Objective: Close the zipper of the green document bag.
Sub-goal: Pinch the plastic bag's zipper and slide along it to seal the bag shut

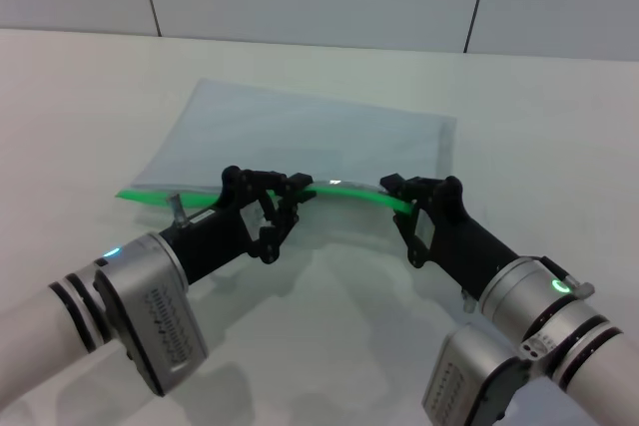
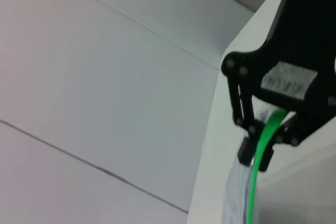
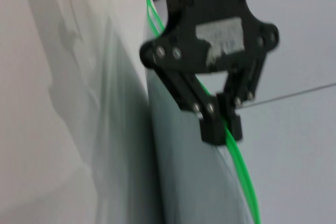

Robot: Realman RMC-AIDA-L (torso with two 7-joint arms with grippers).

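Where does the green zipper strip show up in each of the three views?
Head view: the zipper runs along the bag's near edge, bowed up between both grippers.
Left wrist view: it passes up between black gripper fingers.
Right wrist view: it passes behind a black gripper.
Shared landmark: the green document bag.

Green document bag [image 1: 310, 137] — translucent, seemingly matt plastic; zipper [image 1: 349, 192] — glossy plastic.

Right gripper [image 2: 256, 150] jaws clamped on zipper [image 2: 261, 145].
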